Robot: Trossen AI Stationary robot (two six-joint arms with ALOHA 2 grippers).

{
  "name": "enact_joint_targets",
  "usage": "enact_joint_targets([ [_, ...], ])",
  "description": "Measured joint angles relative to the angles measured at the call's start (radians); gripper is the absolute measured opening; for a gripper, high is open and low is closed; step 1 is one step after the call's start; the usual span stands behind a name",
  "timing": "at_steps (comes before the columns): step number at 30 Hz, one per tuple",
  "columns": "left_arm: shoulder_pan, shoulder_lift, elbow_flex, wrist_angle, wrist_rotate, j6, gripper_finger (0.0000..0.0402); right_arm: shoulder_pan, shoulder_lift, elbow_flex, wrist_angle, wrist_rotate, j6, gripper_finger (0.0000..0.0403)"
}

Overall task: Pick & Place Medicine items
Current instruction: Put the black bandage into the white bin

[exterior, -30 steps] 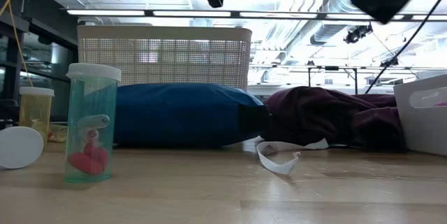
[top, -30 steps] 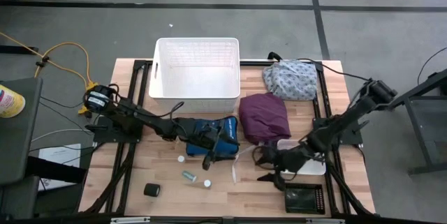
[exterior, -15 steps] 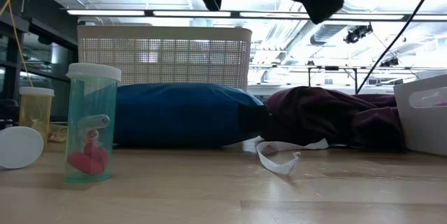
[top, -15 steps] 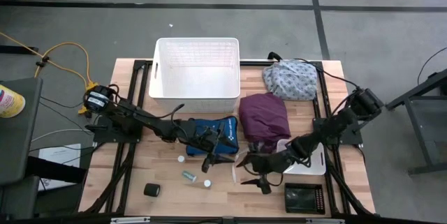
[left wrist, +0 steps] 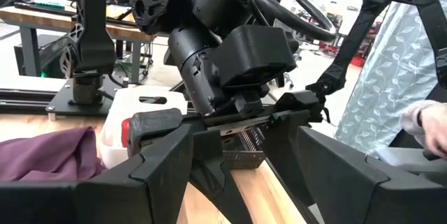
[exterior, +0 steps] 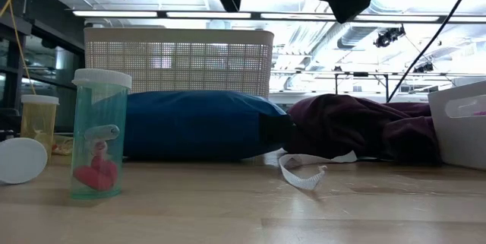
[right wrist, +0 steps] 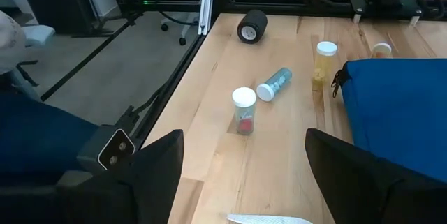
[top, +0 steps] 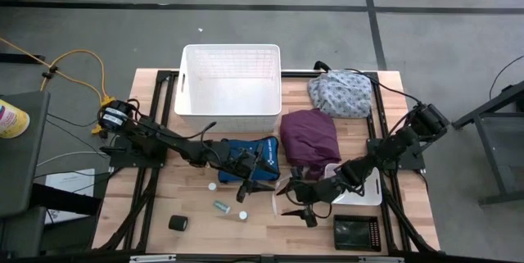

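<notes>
From above, the left gripper (top: 255, 188) and right gripper (top: 293, 201) are seen partly open and empty. 1 vial (top: 222, 206) lies near the black roll (top: 178, 224). Down low, the upright vial (exterior: 99, 134) looks light, hard and slippery; it is best held round its middle.

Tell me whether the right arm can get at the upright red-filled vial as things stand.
Probably yes: the right gripper hangs open beside the vial, which stands with another vial lying close beside it; only a white strip lies between the gripper and the upright vial.
</notes>
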Motion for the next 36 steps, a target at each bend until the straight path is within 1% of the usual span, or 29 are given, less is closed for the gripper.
enact_joint_targets([
  [6,0.000,0.000,0.000,-0.015,0.000,-0.001,0.0246,0.000,0.000,0.000,0.000,0.000,0.000,0.0286],
  [8,0.000,-0.010,0.000,-0.048,0.000,-0.002,0.0246,0.000,0.000,0.000,0.000,0.000,0.000,0.0286],
  [11,0.000,-0.053,0.000,-0.149,-0.001,-0.002,0.0246,0.000,0.000,0.000,-0.001,0.000,0.000,0.0286],
  [16,-0.002,-0.165,0.000,-0.351,-0.004,-0.003,0.0246,0.000,0.000,0.000,-0.001,0.000,0.000,0.0286],
  [22,-0.058,-0.273,0.000,-0.558,-0.008,-0.033,0.0246,0.000,0.000,0.000,-0.001,0.000,0.000,0.0286],
  [23,-0.074,-0.288,0.000,-0.594,-0.022,-0.041,0.0246,0.000,0.000,0.000,-0.001,0.000,0.000,0.0286],
  [25,-0.103,-0.307,0.000,-0.651,-0.080,-0.076,0.0246,0.000,0.000,0.000,-0.001,0.000,0.000,0.0286],
  [27,-0.135,-0.320,0.000,-0.711,-0.156,-0.101,0.0246,0.000,0.000,0.000,-0.001,0.000,0.000,0.0286],
  [31,-0.194,-0.321,0.000,-0.773,-0.294,-0.146,0.0246,0.000,0.000,0.000,0.000,0.000,0.000,0.0286],
  [33,-0.216,-0.321,0.000,-0.794,-0.320,-0.159,0.0246,0.000,0.000,0.000,0.000,0.000,0.000,0.0286],
  [36,-0.233,-0.320,-0.001,-0.830,-0.328,-0.171,0.0246,0.000,0.000,0.000,0.000,0.000,0.000,0.0286],
])
